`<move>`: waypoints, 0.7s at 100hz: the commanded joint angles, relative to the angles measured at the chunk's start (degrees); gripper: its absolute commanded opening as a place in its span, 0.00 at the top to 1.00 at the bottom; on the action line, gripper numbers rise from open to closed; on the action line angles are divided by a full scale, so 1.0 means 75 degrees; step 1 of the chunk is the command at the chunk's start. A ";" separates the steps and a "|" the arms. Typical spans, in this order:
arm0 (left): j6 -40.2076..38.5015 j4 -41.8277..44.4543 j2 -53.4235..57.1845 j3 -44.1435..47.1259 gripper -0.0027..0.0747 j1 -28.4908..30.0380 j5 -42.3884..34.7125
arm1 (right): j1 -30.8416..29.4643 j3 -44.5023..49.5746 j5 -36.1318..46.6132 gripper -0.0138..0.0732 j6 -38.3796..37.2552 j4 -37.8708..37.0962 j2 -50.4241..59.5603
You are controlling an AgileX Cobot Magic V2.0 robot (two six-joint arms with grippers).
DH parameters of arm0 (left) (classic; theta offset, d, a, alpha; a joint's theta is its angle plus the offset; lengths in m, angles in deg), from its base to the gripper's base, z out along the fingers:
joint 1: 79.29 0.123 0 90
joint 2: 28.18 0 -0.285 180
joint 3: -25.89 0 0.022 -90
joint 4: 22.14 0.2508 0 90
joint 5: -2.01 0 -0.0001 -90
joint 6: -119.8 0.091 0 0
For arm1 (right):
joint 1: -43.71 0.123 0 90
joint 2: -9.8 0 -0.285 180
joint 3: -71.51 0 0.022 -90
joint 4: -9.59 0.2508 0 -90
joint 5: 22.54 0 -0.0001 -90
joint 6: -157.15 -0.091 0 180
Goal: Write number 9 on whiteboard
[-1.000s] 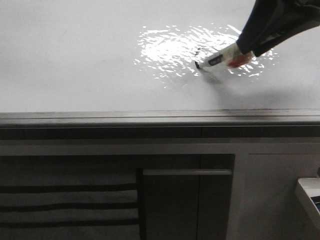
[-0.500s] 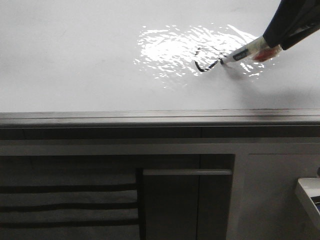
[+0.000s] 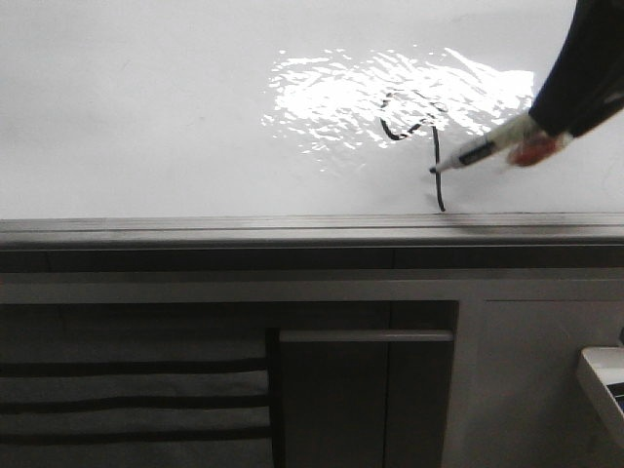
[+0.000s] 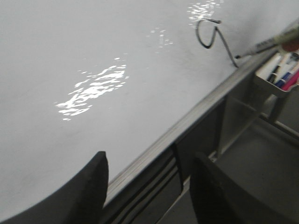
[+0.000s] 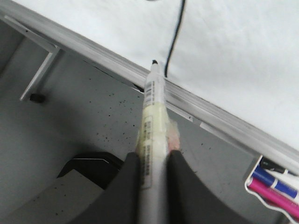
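Pinching the marker point(image 3: 478, 151) at 3 o'clock of the number 9 point(image 3: 419, 136), right gripper point(image 5: 152, 161) risks smearing the wet tail if dragged across the whiteboard point(image 3: 146, 117); left gripper point(image 4: 147, 186) spread.

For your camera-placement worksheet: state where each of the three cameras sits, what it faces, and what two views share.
Front view: behind the board's grey edge, facing the whiteboard; right arm and marker show.
Left wrist view: on the left arm, over the board; open left claw shows.
Right wrist view: on the right arm; right claw grips the marker.
Shared: the number 9 and marker.
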 commanded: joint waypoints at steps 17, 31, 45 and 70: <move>0.1450 -0.0442 -0.1214 -0.0533 0.49 -0.1734 -0.0342 | 0.0593 -0.0828 -0.1151 0.90 0.3128 0.0271 0.0813; 0.1822 -0.0442 -0.2146 -0.1173 0.49 -0.2601 -0.0373 | 0.0825 -0.0828 -0.1617 0.90 0.4468 0.0303 0.0999; 0.2083 -0.0442 -0.3130 -0.1981 0.49 -0.3019 -0.0340 | 0.0907 -0.0828 -0.1602 0.90 0.4514 0.0335 0.1042; 0.2399 -0.0442 -0.4572 -0.3191 0.49 -0.3479 -0.0116 | 0.0907 -0.0828 -0.1602 0.90 0.4514 0.0340 0.1042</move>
